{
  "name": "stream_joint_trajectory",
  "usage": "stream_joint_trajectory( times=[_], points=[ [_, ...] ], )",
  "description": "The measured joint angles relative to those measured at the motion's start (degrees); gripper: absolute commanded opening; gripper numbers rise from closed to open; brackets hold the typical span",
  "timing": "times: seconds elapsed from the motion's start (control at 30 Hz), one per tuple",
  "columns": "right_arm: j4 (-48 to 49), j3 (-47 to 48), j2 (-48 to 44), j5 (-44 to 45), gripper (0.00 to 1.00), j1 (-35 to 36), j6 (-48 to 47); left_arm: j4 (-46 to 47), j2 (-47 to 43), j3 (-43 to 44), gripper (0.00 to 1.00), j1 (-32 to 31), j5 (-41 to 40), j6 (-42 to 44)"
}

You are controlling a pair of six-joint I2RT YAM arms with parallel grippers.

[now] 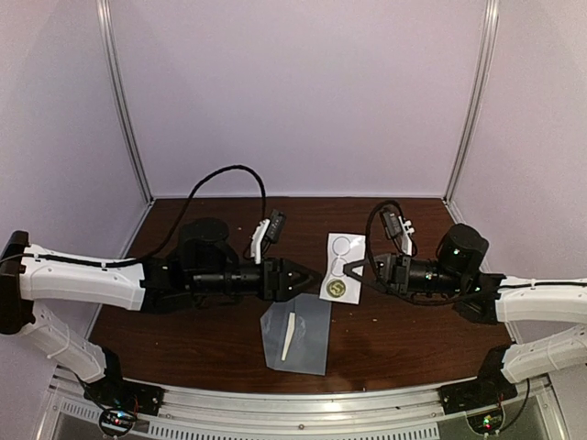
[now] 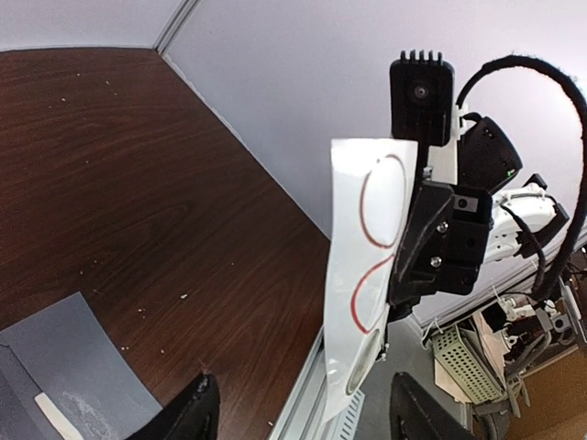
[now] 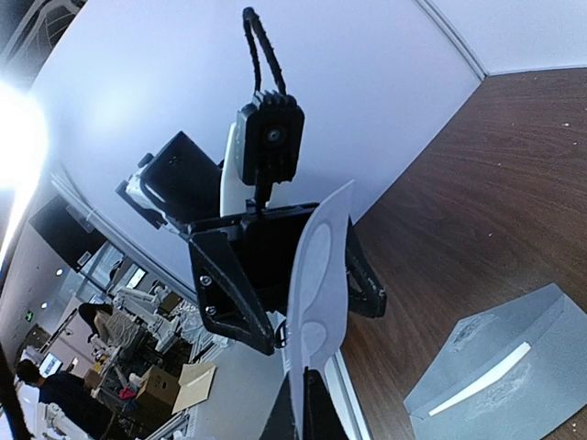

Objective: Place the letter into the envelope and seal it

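Observation:
The grey-blue envelope [image 1: 307, 341] lies flat on the table in front of the arms, with a narrow white strip [image 1: 288, 336] on it. It also shows in the left wrist view [image 2: 69, 362] and the right wrist view [image 3: 514, 362]. No separate letter shows. My right gripper [image 1: 352, 270] is shut on the edge of a white sticker sheet [image 1: 346, 257] with circles and a gold round sticker [image 1: 336, 288], held above the table. In the right wrist view my right gripper [image 3: 307, 408] pinches the sheet [image 3: 321, 266]. My left gripper [image 1: 312, 278] is open and empty, its jaws facing the sheet [image 2: 367, 266].
The brown wooden table [image 1: 413, 330] is enclosed by pale lilac walls [image 1: 303, 92] at the back and sides. A metal rail [image 1: 303, 403] runs along the near edge. Cables loop above both wrists.

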Motion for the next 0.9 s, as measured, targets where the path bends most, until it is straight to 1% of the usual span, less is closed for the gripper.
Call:
stream_joint_trajectory(
  times=[0.17,0.43,0.5,0.73,0.77,0.83,0.9],
  points=[
    [1.31,0.2,0.81,-4.63,0.0,0.17,0.02,2.38,-0.28,0.0,0.65,0.09,4.52,-0.02],
    [2.54,2.1,2.91,-8.92,0.0,1.16,0.0,6.4,0.9,-0.02,0.54,0.09,10.95,-0.39],
    [2.67,2.25,3.08,-9.46,0.0,1.27,-0.02,6.93,1.44,0.0,0.48,0.09,11.78,-0.68],
    [2.91,2.75,3.74,-10.38,0.0,1.38,-0.04,8.59,2.12,-0.02,0.17,0.09,13.68,-1.7],
    [2.89,2.75,3.8,-10.4,0.0,1.38,-0.04,8.87,2.14,-0.04,0.14,0.09,13.81,-1.73],
    [2.89,2.75,3.89,-10.43,0.0,1.38,-0.04,9.35,2.21,-0.07,0.13,0.09,14.05,-1.92],
    [2.89,2.75,3.91,-10.4,0.0,1.38,-0.07,9.7,2.29,-0.09,0.09,0.09,14.38,-2.08]
  ],
)
